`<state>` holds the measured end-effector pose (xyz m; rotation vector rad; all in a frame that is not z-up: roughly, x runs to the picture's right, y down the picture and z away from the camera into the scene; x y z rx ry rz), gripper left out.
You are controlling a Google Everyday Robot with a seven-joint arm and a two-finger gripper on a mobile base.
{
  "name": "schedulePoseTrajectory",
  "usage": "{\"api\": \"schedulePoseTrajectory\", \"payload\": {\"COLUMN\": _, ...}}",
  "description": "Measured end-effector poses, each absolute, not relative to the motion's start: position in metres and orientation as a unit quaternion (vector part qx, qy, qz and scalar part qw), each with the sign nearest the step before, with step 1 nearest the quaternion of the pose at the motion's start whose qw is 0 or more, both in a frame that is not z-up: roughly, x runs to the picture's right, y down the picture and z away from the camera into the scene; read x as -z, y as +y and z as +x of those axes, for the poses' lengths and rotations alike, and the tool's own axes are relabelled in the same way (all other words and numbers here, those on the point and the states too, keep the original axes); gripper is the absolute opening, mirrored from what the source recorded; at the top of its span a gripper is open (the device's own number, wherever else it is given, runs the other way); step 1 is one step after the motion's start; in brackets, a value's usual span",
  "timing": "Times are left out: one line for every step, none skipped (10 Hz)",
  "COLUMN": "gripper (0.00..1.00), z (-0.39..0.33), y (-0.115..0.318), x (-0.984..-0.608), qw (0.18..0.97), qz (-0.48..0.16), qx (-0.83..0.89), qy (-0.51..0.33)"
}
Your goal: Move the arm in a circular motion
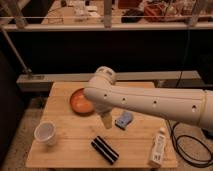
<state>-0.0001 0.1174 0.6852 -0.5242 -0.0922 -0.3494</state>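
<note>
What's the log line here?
white tubular robot arm: reaching across wooden table | end effector: yellowish tip pointing down beside round orange bowl

No readable text, none on the bottle (158, 147), pincer (106, 120) hanging above table (65, 150)

The white arm (150, 102) has small dark dots (in a row); its yellowish gripper (106, 120) is just beside the orange bowl (80, 101), a blue block (124, 120) near that bowl.

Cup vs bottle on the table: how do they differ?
The cup is short, wide and open-topped; the bottle is long and slim. The cup sits front-left on the table, the bottle front-right. Both are white. The hand of the arm hangs between them, near mid-table.
</note>
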Motion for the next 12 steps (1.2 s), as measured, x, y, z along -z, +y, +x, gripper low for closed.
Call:
{"api": "schedulePoseTrajectory", "payload": {"gripper": 0.8, "z": -0.002, "y": 0.117, "x": -0.689, "qw": 0.949, "qz": -0.258, "qx": 0.174, "qy": -0.049}}
{"api": "schedulePoseTrajectory", "payload": {"gripper": 0.8, "z": -0.002, "y": 0.116, "x": -0.69, "qw": 0.949, "qz": -0.258, "qx": 0.175, "qy": -0.05}}
{"api": "schedulePoseTrajectory", "payload": {"gripper": 0.8, "z": -0.002, "y": 0.115, "x": -0.692, "qw": 0.949, "qz": -0.257, "qx": 0.174, "qy": -0.05}}
{"api": "schedulePoseTrajectory", "payload": {"gripper": 0.8, "z": -0.002, "y": 0.113, "x": -0.694, "qw": 0.949, "qz": -0.257, "qx": 0.175, "qy": -0.05}}
{"api": "schedulePoseTrajectory", "payload": {"gripper": 0.8, "z": -0.005, "y": 0.111, "x": -0.697, "qw": 0.949, "qz": -0.257, "qx": 0.177, "qy": -0.053}}
{"api": "schedulePoseTrajectory", "payload": {"gripper": 0.8, "z": -0.006, "y": 0.109, "x": -0.699, "qw": 0.948, "qz": -0.257, "qx": 0.178, "qy": -0.053}}
{"api": "schedulePoseTrajectory", "payload": {"gripper": 0.8, "z": -0.006, "y": 0.107, "x": -0.701, "qw": 0.948, "qz": -0.258, "qx": 0.179, "qy": -0.052}}
{"api": "schedulePoseTrajectory", "payload": {"gripper": 0.8, "z": -0.007, "y": 0.105, "x": -0.703, "qw": 0.948, "qz": -0.258, "qx": 0.18, "qy": -0.053}}
{"api": "schedulePoseTrajectory", "payload": {"gripper": 0.8, "z": -0.008, "y": 0.104, "x": -0.704, "qw": 0.948, "qz": -0.258, "qx": 0.181, "qy": -0.053}}
{"api": "schedulePoseTrajectory", "payload": {"gripper": 0.8, "z": -0.009, "y": 0.102, "x": -0.706, "qw": 0.947, "qz": -0.259, "qx": 0.181, "qy": -0.054}}
{"api": "schedulePoseTrajectory", "payload": {"gripper": 0.8, "z": -0.009, "y": 0.099, "x": -0.711, "qw": 0.947, "qz": -0.26, "qx": 0.178, "qy": -0.056}}
{"api": "schedulePoseTrajectory", "payload": {"gripper": 0.8, "z": -0.009, "y": 0.097, "x": -0.713, "qw": 0.948, "qz": -0.26, "qx": 0.176, "qy": -0.057}}
